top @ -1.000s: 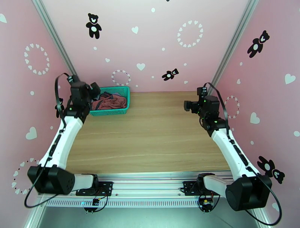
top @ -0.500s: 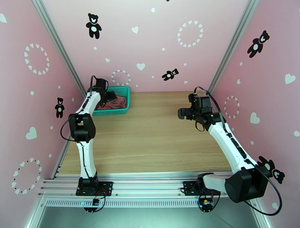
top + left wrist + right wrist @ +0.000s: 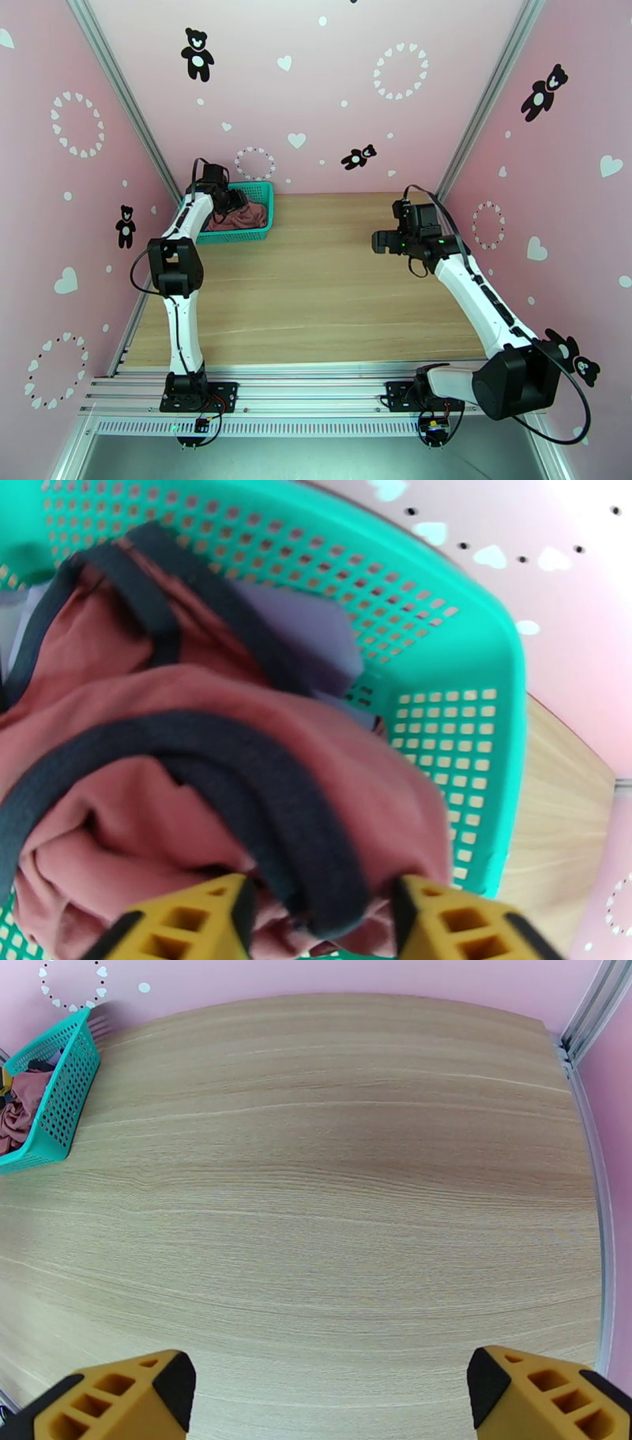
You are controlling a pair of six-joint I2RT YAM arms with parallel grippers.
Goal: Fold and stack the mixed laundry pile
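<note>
The mixed laundry pile lies in a teal mesh basket (image 3: pixel 265 189) at the table's far left corner. In the left wrist view a rust-red tank top (image 3: pixel 316 748) with dark navy trim lies on top, and a grey-lavender shirt (image 3: pixel 304 630) peeks out behind it against the basket (image 3: pixel 442 717) wall. My left gripper (image 3: pixel 225 199) reaches down into the basket; up close the left gripper (image 3: pixel 320 898) has its yellow fingers pressed against a fold of the tank top and its trim. My right gripper (image 3: pixel 379 241) hovers open over the bare wood at mid-right, nothing between the right gripper (image 3: pixel 332 1394) fingers.
The wooden table (image 3: pixel 316 284) stretches between the arms. Pink walls close in the left, back and right sides, with metal posts in the back corners. From the right wrist the basket (image 3: pixel 59 1094) sits at the far left with red cloth (image 3: pixel 20 1110) inside.
My left arm swung out and reached down into the basket, and its fingers closed in on the tank top. The right gripper drifted a little left over the table, still open.
</note>
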